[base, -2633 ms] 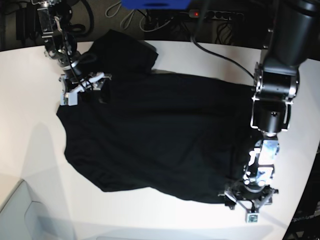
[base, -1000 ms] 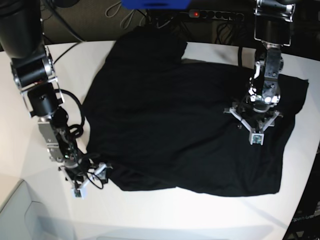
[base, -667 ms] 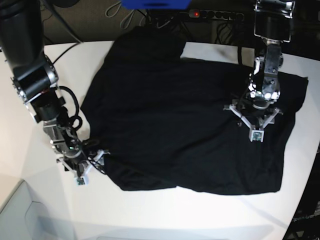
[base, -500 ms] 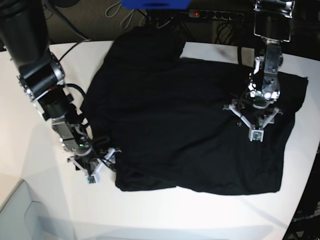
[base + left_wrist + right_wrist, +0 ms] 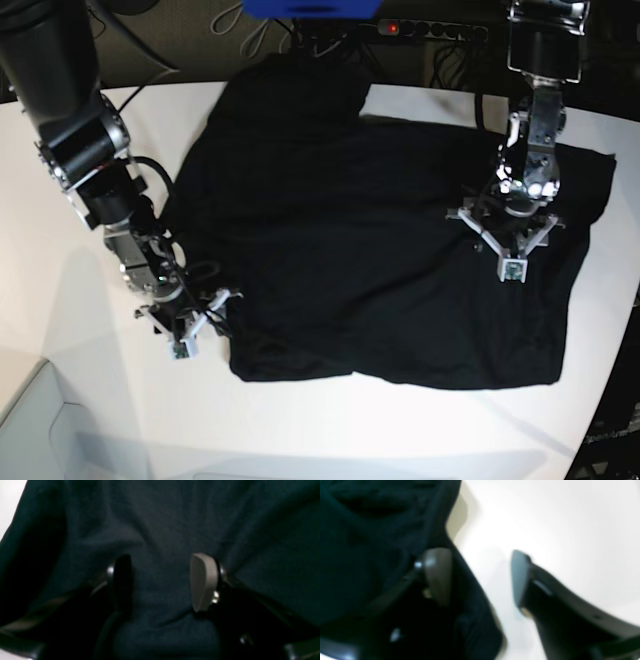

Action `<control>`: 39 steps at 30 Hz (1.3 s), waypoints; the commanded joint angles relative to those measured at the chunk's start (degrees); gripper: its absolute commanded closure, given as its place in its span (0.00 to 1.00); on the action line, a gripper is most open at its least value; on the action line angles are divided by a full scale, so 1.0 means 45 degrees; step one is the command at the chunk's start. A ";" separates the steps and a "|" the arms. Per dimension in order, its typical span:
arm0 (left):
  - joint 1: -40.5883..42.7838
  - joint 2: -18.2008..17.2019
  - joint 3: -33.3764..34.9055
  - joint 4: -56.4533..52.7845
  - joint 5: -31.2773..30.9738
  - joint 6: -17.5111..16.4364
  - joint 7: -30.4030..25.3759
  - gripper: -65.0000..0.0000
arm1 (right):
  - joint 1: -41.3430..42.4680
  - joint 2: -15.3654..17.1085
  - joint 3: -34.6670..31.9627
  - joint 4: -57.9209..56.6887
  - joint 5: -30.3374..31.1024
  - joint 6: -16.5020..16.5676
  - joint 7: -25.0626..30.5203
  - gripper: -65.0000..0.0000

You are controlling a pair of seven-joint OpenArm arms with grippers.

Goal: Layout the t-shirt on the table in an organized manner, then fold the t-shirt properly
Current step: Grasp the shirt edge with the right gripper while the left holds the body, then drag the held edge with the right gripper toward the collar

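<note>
Black t-shirt spread across the white tabletop, one pincer at each side of it.

The t-shirt (image 5: pixel 380 240) lies mostly flat on the tabletop (image 5: pixel 90 420), with a bunched part reaching toward the far edge and its near hem lying uneven. The left pincer (image 5: pixel 508 243) sits over the cloth on the base view's right; in the left wrist view its two fingers (image 5: pixel 203 581) stand apart with shirt fabric lying between them, just below them rather than clamped. The right pincer (image 5: pixel 200 322) is at the shirt's near corner on the base view's left; its jaws are apart, one finger (image 5: pixel 437 575) over the shirt's edge and the other over bare tabletop, gripping nothing.
</note>
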 commanded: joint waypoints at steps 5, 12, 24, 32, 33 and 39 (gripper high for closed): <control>0.0030 -0.0136 0.0016 0.0569 0.0033 -0.0051 0.0570 0.44 | -0.0903 0.0591 -0.0023 -0.0153 -0.0077 0.0096 -0.1752 0.84; 0.0010 -0.0038 0.0016 0.1605 0.0033 -0.0051 0.0570 0.44 | -0.2075 0.1177 0.1189 -0.0133 -0.0077 0.0096 -0.1752 1.00; -0.0693 0.0939 0.0055 0.0647 0.0150 -0.0051 0.0531 0.44 | -0.6275 0.3013 0.4861 0.7740 -0.0077 0.0076 -0.1752 1.00; -0.0927 0.1017 0.0095 -0.0876 0.0150 -0.0051 0.0472 0.44 | -0.8444 0.2974 0.7303 1.3444 -0.0116 0.0076 -0.1752 1.00; -0.0927 0.1017 0.0095 -0.0896 0.0150 -0.0051 0.0472 0.44 | -0.8580 0.2955 0.7323 1.3972 -0.0116 0.0076 -0.1752 1.00; -0.0849 0.0978 0.0075 -0.0798 0.0150 -0.0051 0.0550 0.44 | -0.9518 0.2447 0.7167 1.7215 -0.0116 0.0076 -0.1792 1.00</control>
